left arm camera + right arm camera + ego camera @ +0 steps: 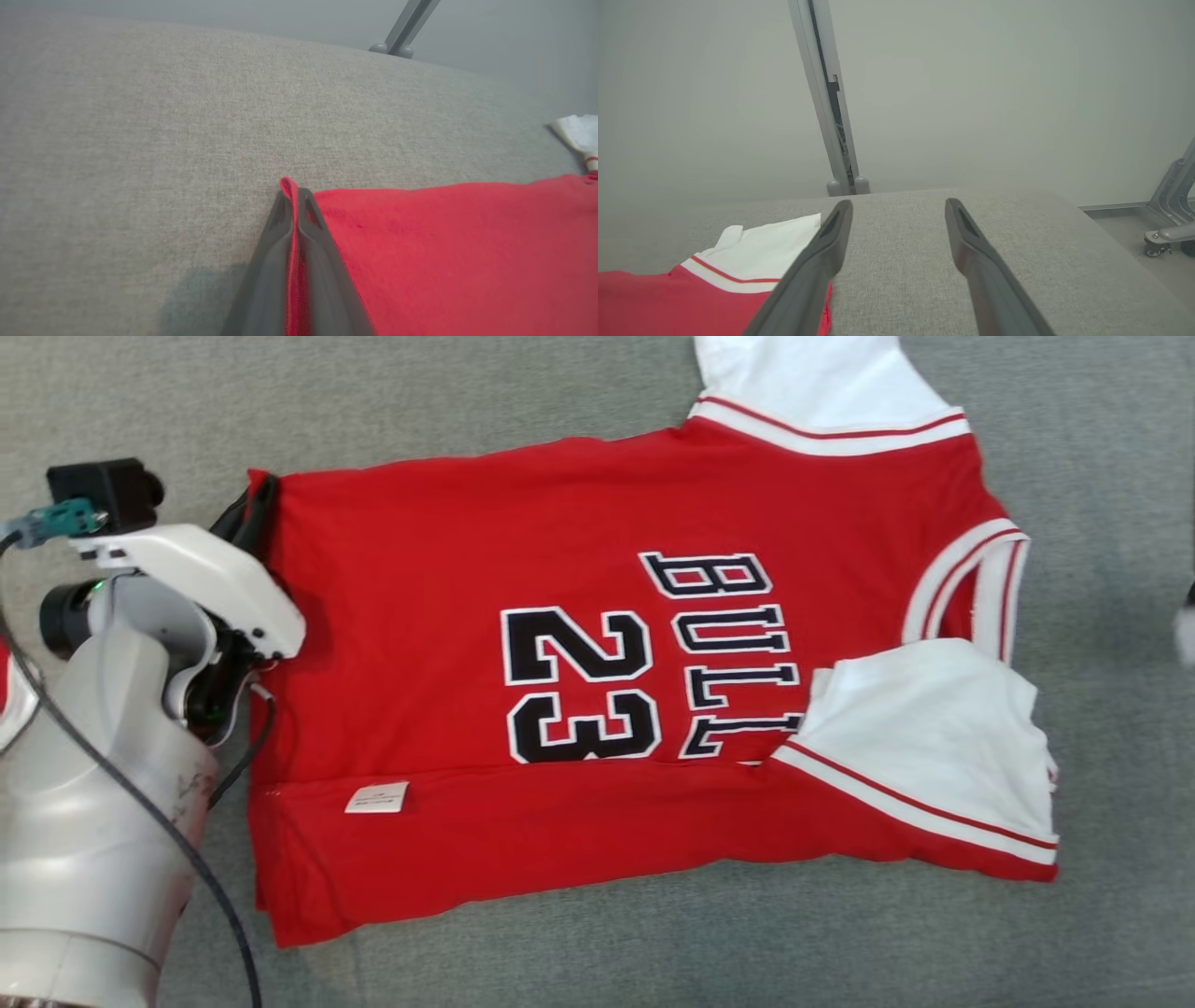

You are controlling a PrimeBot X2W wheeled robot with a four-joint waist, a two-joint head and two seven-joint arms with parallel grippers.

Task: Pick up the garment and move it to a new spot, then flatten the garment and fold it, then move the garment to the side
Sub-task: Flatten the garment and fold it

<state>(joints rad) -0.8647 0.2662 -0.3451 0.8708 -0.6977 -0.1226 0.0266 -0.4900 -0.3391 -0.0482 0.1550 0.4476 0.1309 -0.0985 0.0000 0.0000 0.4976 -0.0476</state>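
The garment (420,569) is a red jersey with white sleeves and "BULLS 23" in black, spread across the grey surface, with its near long edge folded over the body. At the far corner of the hem on the left, my left gripper (254,513) is shut on it. In the left wrist view the two dark fingers of the left gripper (293,191) pinch a ridge of the red garment (444,242) between them. My right gripper (899,207) is open and holds nothing. It hovers over bare grey cloth just right of the garment's white sleeve (775,247).
The grey fabric surface (560,392) runs all round the jersey. My pale left forearm (93,803) and its black cable fill the lower left. A metal post (826,102) stands beyond the far edge, and a wheeled frame base (1167,224) sits on the floor at the right.
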